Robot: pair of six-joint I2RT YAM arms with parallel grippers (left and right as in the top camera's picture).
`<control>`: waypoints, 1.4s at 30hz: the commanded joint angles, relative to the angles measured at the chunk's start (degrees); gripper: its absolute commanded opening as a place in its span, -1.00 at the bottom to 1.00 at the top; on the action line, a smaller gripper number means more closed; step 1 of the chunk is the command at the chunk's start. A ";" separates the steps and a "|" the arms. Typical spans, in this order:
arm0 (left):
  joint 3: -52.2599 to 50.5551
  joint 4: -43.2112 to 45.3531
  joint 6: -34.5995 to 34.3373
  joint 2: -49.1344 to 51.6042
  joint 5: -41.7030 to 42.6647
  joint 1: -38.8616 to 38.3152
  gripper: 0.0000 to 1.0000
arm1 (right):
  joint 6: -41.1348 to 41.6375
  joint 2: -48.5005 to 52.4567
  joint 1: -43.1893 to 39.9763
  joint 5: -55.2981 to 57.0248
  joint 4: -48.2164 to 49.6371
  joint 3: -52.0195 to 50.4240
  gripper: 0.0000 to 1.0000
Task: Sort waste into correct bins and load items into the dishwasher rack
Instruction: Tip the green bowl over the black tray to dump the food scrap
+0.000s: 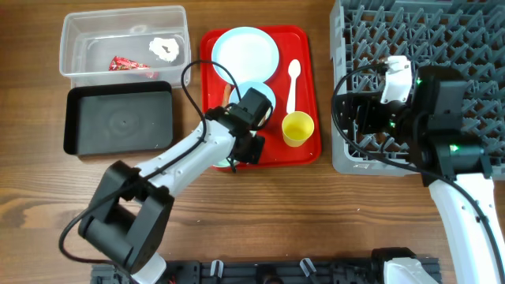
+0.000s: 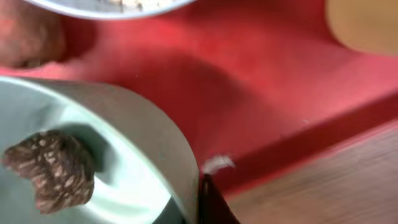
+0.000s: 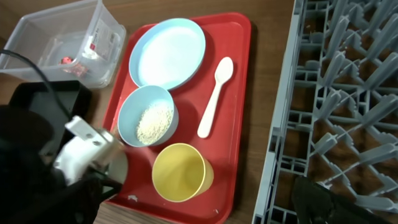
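My left gripper (image 1: 248,148) is at the front left of the red tray, shut on the rim of the mint-green bowl (image 2: 143,143). A brown food lump (image 2: 53,168) lies in the bowl. The light-blue bowl (image 3: 148,115) holds rice (image 3: 152,123). The plate (image 1: 245,54), white spoon (image 1: 293,83) and yellow cup (image 1: 297,128) are on the tray. An orange piece (image 1: 228,93) lies by the blue bowl. The clear bin (image 1: 71,47) holds a red wrapper (image 1: 126,65) and tissue (image 1: 166,49). My right gripper (image 1: 359,118) hangs open over the grey rack (image 1: 442,47).
The black bin (image 1: 118,122) stands in front of the clear bin, left of the red tray (image 1: 304,47). The rack's left wall lies close to the tray's right edge. Bare wooden table (image 1: 316,213) runs along the front.
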 commanded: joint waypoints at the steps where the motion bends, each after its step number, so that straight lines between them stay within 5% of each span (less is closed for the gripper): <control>1: 5.25 -3.91 -1.62 -6.78 1.62 3.10 -0.92 | 0.74 1.20 0.15 -1.31 0.00 1.53 0.99; 10: 5.73 -5.73 -2.05 -14.38 13.57 30.23 -0.92 | 1.66 1.25 0.15 -2.51 2.56 1.53 1.00; 15: 5.73 -1.31 5.97 -8.48 35.69 48.63 -0.92 | 1.64 1.25 0.15 -2.49 2.54 1.53 0.99; 22: 5.73 -0.15 12.33 2.03 60.87 64.70 -0.92 | 1.62 1.25 0.15 -2.47 2.51 1.53 0.99; 26: 5.73 2.14 12.35 8.33 77.35 70.77 -0.92 | 1.51 1.25 0.15 -2.45 2.54 1.53 0.99; 33: 5.73 3.76 12.31 11.30 88.46 74.03 -0.92 | 1.46 1.25 0.15 -2.45 2.54 1.53 0.99; 40: 5.75 4.83 11.69 11.30 88.74 74.07 -0.92 | 1.42 1.25 0.15 -2.45 2.40 1.53 0.99; 42: 5.75 5.20 8.41 11.30 83.34 74.10 -0.92 | 1.42 1.25 0.15 -2.43 2.32 1.53 1.00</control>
